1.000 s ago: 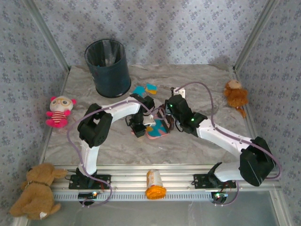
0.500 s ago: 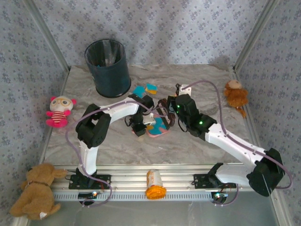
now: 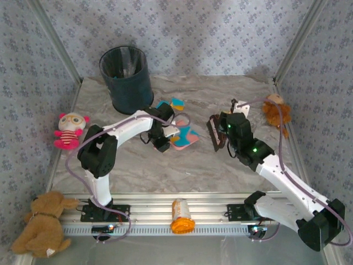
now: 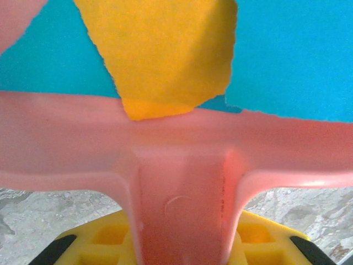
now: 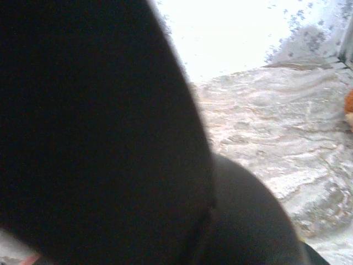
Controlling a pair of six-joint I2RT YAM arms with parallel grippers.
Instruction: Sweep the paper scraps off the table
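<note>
I see grey-blue floral-print walls (image 3: 220, 33) on three sides of the table (image 3: 165, 171), aluminium posts (image 3: 298, 38) rising at its far corners. Marble-veined top, aluminium rail (image 3: 209, 201) along the near edge. Light soft and even; wall blows out white in right wrist view.

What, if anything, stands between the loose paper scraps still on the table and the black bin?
Nothing visible does. The loose paper scraps lie on bare table directly to the right of the black bin. The left arm passes just on their near side, not between them and the bin.
</note>
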